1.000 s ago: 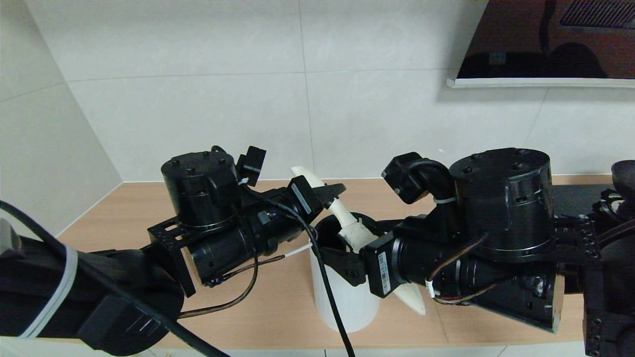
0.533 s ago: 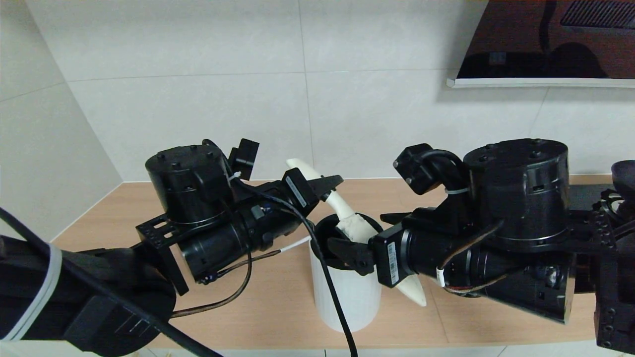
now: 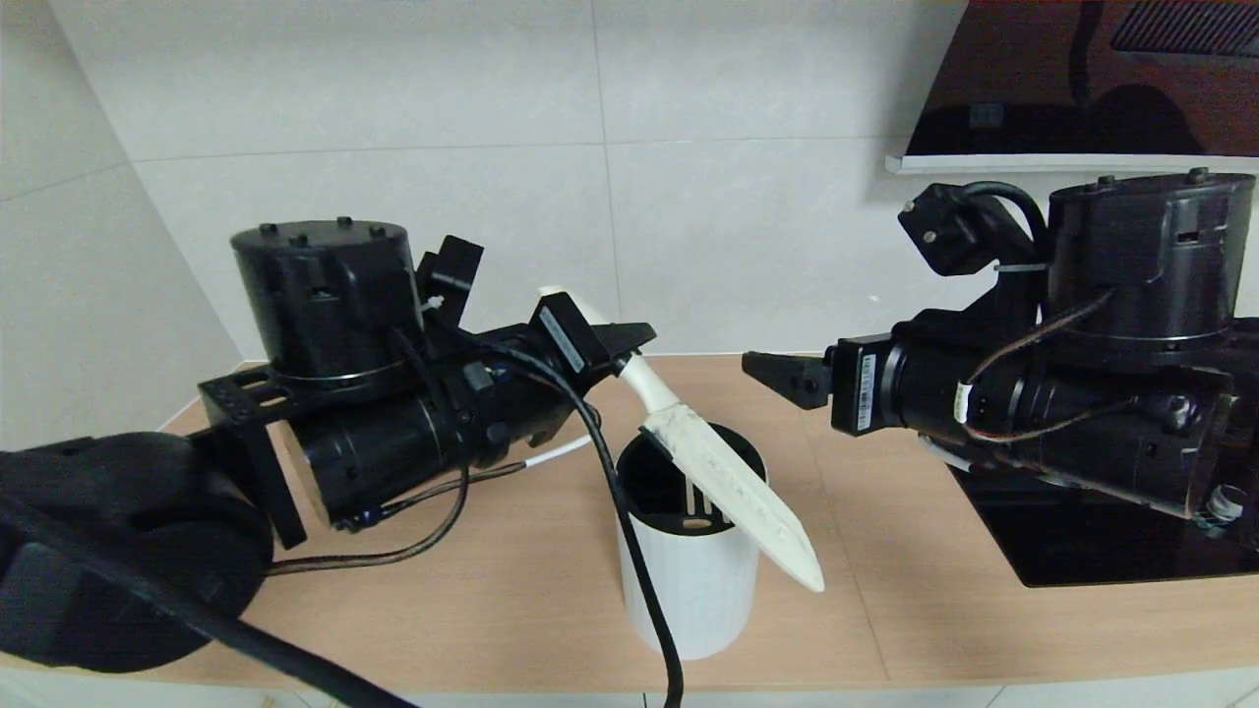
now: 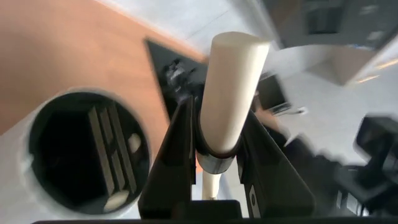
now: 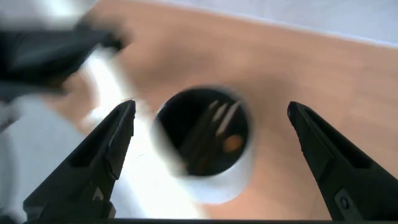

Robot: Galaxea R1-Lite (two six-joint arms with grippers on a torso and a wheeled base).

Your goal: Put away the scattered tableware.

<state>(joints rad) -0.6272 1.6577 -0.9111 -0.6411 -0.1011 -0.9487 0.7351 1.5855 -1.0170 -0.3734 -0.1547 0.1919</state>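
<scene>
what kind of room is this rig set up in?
Most likely a kitchen: a black glass cooktop set into the light wooden countertop, a dark range hood on the white tiled wall above it, and a white cylindrical utensil holder.

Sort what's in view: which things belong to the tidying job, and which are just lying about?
Job: white knife, held in the left tool; white utensil holder.
Lying about: black cooktop; range hood; wooden counter.

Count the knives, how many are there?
1. The white knife is clamped in the left tool, tilted above the white holder. Others might hide inside it.
</scene>
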